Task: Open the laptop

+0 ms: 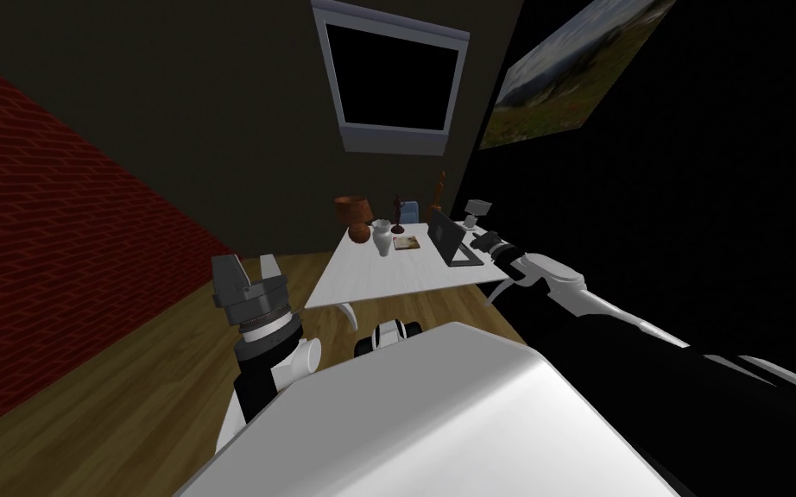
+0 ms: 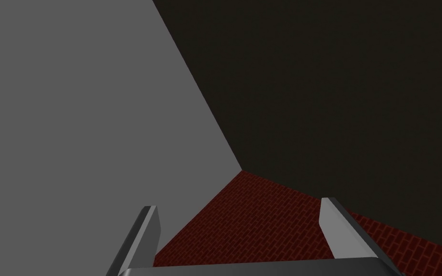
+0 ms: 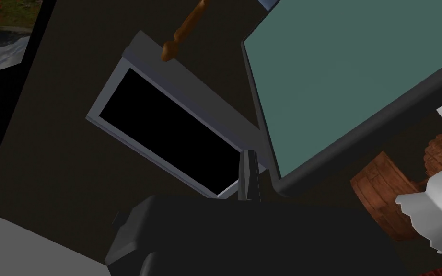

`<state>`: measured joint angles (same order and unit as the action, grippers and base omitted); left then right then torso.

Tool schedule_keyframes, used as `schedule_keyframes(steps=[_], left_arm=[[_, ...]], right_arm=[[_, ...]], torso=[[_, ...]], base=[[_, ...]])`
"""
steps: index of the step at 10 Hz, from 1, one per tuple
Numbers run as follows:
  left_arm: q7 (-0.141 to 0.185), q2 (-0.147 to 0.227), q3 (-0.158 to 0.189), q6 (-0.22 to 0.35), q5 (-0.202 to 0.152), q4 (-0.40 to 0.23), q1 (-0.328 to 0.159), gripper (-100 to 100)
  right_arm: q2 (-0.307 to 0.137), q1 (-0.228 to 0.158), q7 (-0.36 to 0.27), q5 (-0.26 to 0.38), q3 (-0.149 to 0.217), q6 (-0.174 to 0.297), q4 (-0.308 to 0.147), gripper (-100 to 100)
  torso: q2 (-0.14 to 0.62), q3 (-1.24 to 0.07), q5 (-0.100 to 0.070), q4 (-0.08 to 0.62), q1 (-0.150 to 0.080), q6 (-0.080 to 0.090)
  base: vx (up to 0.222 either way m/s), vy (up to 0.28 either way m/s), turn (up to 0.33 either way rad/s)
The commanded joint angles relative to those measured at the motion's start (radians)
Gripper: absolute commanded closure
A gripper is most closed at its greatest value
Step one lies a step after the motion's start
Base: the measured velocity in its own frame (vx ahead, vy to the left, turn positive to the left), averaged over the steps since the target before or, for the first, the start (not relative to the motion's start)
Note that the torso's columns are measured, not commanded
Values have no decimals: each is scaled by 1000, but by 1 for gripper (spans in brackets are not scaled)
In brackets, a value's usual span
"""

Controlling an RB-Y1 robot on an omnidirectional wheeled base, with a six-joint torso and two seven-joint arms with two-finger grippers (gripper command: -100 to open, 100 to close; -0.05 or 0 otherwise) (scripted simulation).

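laptop: the laptop (image 1: 448, 238) sits at the right end of the white desk (image 1: 383, 278), close to that edge. Its lid is raised and its dark base lies flat toward the right arm.
screen: in the right wrist view the screen (image 3: 354, 81) is plain teal inside a dark rim, with one rounded corner of the rim very near the hand.
right gripper: the right gripper (image 1: 483, 242) reaches in from the desk's right side and is just beside the laptop's base. I cannot tell whether it is set wide or narrow.
left gripper: the left gripper (image 1: 247, 263) is raised over the wood floor (image 1: 129, 380), well apart from the desk. Its fingers (image 2: 332, 225) are spread wide and hold nothing.
desk edges: the near edge and the near part of the left half are bare.
far end: a white vase (image 1: 382, 237), a brown pot (image 1: 358, 232) and a small book (image 1: 406, 243) stand clustered to the laptop's left.
room: open floor lies between the brick wall (image 1: 42, 250) and the desk.
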<state>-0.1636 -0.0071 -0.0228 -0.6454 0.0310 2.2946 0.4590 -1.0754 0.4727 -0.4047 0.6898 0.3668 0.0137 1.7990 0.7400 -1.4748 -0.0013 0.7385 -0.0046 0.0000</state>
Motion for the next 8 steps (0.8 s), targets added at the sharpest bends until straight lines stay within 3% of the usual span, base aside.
schedule_keyframes(steps=[1,4,5,6,8], left_arm=[[0,0,0,0,0,0,0,0],[0,0,0,0,0,0,0,0],[0,0,0,0,0,0,0,0],[0,0,0,0,0,0,0,0],[0,0,0,0,0,0,0,0]], right_arm=[[45,-42,48,-56,-9,-30,-45,100],[101,-96,107,-128,-21,-65,-103,100],[92,-84,89,-110,-19,-58,-90,100],[73,-69,70,-84,-14,-36,-84,-100],[61,-59,55,-66,-11,-21,-79,-100]], torso=[[2,1,-1,0,-4,0],[-4,-2,2,-1,7,0],[-3,-2,2,-1,7,0],[-4,-2,3,-1,10,0],[-5,-3,4,-1,14,0]], base=[[-77,-181,48],[-59,-143,44],[-34,-65,13],[20,71,10],[42,151,6]])
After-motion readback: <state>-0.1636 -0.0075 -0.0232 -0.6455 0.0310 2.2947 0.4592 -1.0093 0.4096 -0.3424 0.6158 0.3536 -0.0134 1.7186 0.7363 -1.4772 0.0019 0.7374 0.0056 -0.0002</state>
